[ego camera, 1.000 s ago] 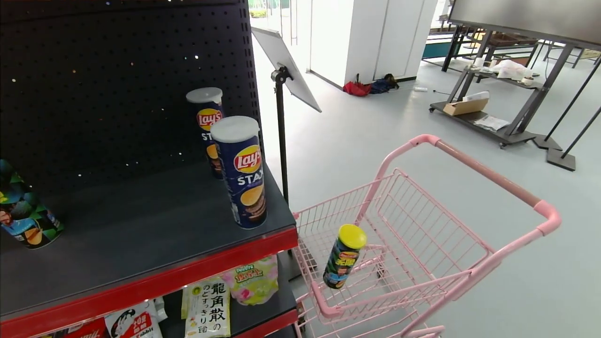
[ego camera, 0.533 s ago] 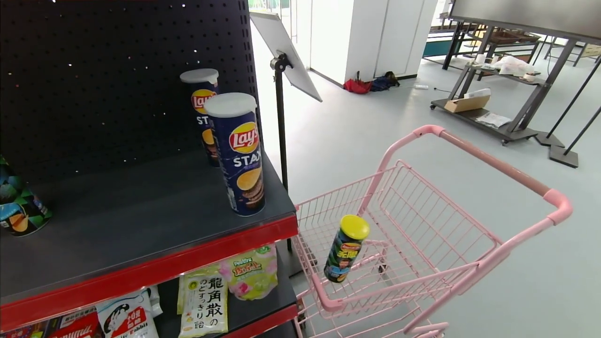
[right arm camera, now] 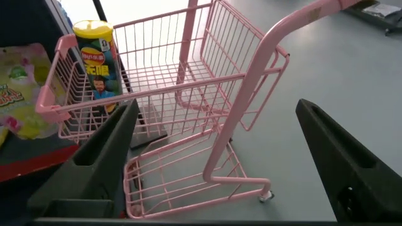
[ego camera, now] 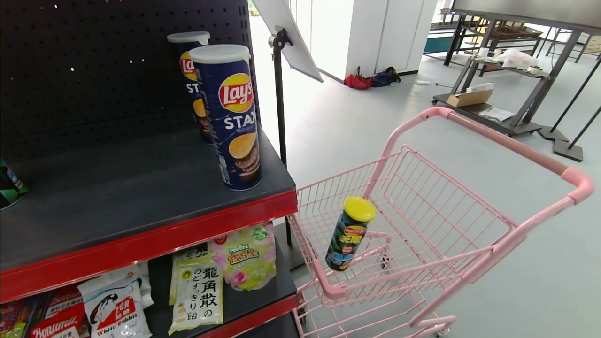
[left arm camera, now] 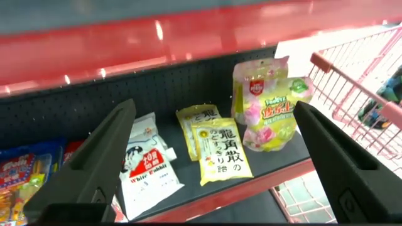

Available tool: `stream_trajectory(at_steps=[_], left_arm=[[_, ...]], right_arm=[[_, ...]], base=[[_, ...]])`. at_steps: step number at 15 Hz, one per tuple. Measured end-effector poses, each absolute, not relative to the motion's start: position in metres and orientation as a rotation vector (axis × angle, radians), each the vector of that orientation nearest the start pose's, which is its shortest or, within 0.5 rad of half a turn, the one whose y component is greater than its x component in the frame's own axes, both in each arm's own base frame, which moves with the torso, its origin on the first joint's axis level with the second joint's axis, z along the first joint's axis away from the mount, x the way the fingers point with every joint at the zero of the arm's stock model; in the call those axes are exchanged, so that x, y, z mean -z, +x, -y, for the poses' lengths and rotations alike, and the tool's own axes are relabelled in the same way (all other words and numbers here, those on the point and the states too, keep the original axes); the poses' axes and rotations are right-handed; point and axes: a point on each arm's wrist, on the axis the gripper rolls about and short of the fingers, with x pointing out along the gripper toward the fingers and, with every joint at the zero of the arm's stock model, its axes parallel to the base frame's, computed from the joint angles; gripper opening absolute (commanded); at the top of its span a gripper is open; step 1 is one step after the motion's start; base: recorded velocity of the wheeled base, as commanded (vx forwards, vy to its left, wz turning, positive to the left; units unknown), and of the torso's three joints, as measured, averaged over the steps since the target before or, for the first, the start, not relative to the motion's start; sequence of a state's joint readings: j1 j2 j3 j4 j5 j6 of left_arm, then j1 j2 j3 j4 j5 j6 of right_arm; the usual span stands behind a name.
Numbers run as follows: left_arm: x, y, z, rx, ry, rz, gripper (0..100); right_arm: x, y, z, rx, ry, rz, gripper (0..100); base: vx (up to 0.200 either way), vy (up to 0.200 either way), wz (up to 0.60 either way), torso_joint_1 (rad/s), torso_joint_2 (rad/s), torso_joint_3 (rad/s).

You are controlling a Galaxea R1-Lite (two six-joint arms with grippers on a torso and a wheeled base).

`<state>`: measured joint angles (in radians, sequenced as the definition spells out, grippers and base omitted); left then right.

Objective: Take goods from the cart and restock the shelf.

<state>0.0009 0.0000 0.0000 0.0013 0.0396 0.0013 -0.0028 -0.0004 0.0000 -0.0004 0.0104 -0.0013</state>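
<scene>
Yellow-lidded chip can (ego camera: 350,234) leans propped against the wire wall of the pink cart (ego camera: 507,144), awaiting pickup, while left gripper (left arm camera: 213,157) and right gripper (right arm camera: 217,163) hang spread and empty, seemingly readied for it.

A white panel (ego camera: 293,42) sits tilted on a thin black stand (ego camera: 281,117). A red and dark bundle (ego camera: 359,82) lies on the floor against the white wall (ego camera: 361,33). The grey floor (right arm camera: 326,63) spreads below the right tool (right arm camera: 217,107). Well apart from that tool, across the floor, a black metal rack (ego camera: 462,111) holds a cardboard box (ego camera: 471,97), loose papers (ego camera: 496,114) and a white bag (ego camera: 514,58).
</scene>
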Motion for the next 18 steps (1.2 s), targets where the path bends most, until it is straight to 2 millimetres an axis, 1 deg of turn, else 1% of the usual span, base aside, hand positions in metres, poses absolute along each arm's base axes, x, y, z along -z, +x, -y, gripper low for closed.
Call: stream_trajectory(at_steps=[3,11,12,13,14,15,16,17,18], left_arm=[[-0.075,-0.023,-0.001,-0.041,0.001,0.0,100],[-0.076,-0.023,-0.001,-0.04,0.002,0.001,100],[-0.076,-0.023,-0.001,-0.041,0.001,0.001,100],[-0.076,-0.023,-0.001,-0.041,0.001,0.001,100],[-0.076,-0.023,-0.001,-0.04,0.002,0.001,100],[-0.076,-0.023,-0.001,-0.04,0.002,0.001,100],[-0.076,-0.023,-0.001,-0.04,0.002,0.001,100],[-0.076,-0.023,-0.001,-0.04,0.002,0.001,100],[-0.076,-0.023,-0.001,-0.04,0.003,0.001,100]], right_arm=[[-0.076,-0.023,0.0,-0.008,0.0,0.002,100],[-0.077,-0.023,-0.001,-0.02,-0.002,0.003,100],[-0.086,-0.025,-0.001,-0.038,0.011,0.025,100],[-0.1,-0.027,-0.001,-0.049,0.039,0.046,100],[-0.121,-0.028,-0.001,-0.06,0.079,0.067,100],[-0.147,-0.025,-0.001,-0.08,0.106,0.072,100],[-0.169,-0.017,-0.001,-0.114,0.116,0.052,100],[-0.19,-0.004,-0.002,-0.161,0.124,0.013,100],[-0.205,0.016,-0.004,-0.21,0.139,-0.041,100]], base=[[0.0,0.0,0.0,-0.049,0.15,0.103],[0.0,0.0,0.0,0.0,0.0,0.0],[0.0,0.0,0.0,0.0,0.0,0.0],[0.0,0.0,0.0,0.0,0.0,0.0],[0.0,0.0,0.0,0.0,0.0,0.0],[0.0,0.0,0.0,0.0,0.0,0.0],[0.0,0.0,0.0,0.0,0.0,0.0],[0.0,0.0,0.0,0.0,0.0,0.0],[0.0,0.0,0.0,0.0,0.0,0.0]])
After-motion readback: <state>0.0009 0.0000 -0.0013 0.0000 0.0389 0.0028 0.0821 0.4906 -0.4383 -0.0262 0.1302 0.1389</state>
